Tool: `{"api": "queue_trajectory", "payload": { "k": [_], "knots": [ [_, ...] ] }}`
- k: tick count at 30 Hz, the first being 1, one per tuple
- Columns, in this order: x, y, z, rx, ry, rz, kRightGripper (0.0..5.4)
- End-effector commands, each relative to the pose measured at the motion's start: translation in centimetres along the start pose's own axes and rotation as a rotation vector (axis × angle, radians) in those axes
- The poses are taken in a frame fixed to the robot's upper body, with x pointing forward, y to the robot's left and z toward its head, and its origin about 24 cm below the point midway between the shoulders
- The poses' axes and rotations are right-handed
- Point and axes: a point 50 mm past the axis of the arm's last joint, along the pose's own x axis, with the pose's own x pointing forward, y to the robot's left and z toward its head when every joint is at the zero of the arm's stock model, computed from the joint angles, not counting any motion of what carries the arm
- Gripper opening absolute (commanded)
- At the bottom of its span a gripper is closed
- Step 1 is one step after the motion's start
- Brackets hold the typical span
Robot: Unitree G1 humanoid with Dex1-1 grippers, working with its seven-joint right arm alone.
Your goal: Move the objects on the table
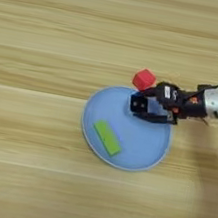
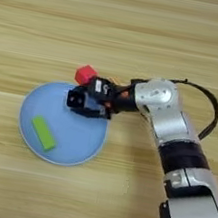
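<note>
A round blue plate [image 1: 100,114] lies on the table [image 1: 54,30], and the flat lime-green bar [image 1: 107,137] rests on its near left part. My right gripper [image 1: 142,106] reaches in from the right over the plate's far edge. It is shut on the small black tile [image 1: 138,104], which sits between the fingertips just above the plate. The silver forearm [image 2: 158,102] runs back to the right and down. In the right eye view the bar [image 2: 44,133] and the held tile [image 2: 74,98] show the same layout.
A red cube [image 1: 144,79] stands on the table just beyond the plate's far rim, close to the upper finger. A black cable [image 2: 210,106] loops off the forearm. Bare wood stretches to the left and at the back.
</note>
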Motion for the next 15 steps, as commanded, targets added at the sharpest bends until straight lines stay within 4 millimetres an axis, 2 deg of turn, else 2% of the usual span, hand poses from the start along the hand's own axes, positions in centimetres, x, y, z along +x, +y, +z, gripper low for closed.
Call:
{"api": "queue_trajectory", "payload": {
  "k": [1, 10, 15],
  "knots": [
    [-2.3, -3.5, 2.6, -0.080, -0.036, -0.149, 2.48],
    [-4.2, -5.0, 1.7, -0.034, -0.011, -0.260, 2.48],
    [-5.6, -5.5, 0.3, 0.014, 0.038, -0.325, 2.48]
  ]
}}
